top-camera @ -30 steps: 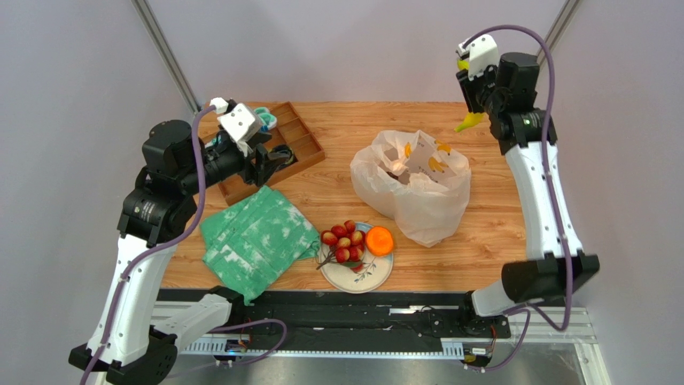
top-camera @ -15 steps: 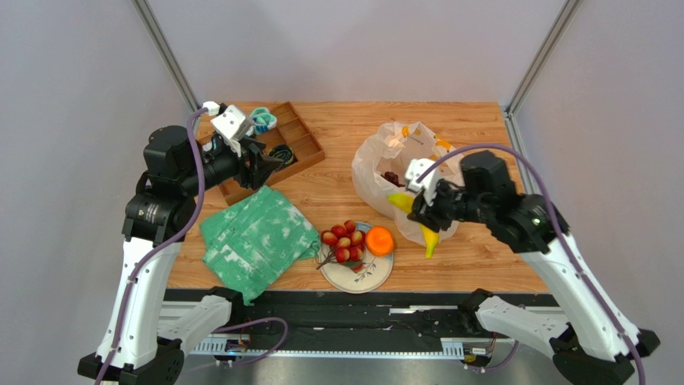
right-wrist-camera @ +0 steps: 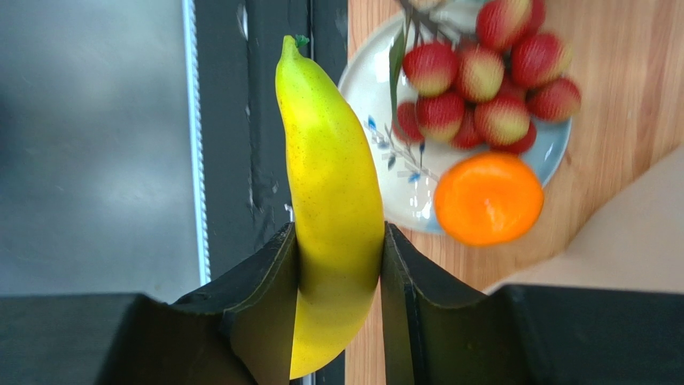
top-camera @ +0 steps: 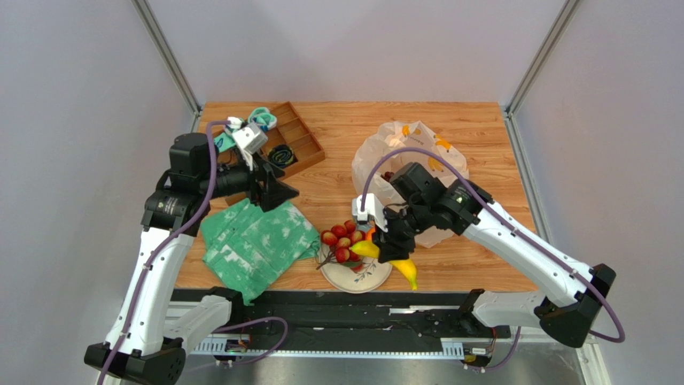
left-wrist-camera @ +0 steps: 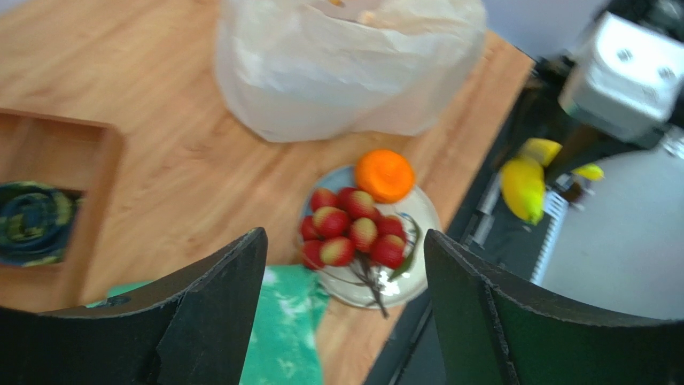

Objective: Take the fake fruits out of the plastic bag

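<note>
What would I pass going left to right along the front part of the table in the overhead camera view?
Green-white cloth → red fruit cluster → banana

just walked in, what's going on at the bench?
Unbagging fake fruit. The right gripper is shut on the banana, holding it in the air by the near rim of the plate. The plate already holds the red fruit cluster and the orange. The plastic bag sits behind the plate. The left gripper is open and empty, above the green cloth.
</note>
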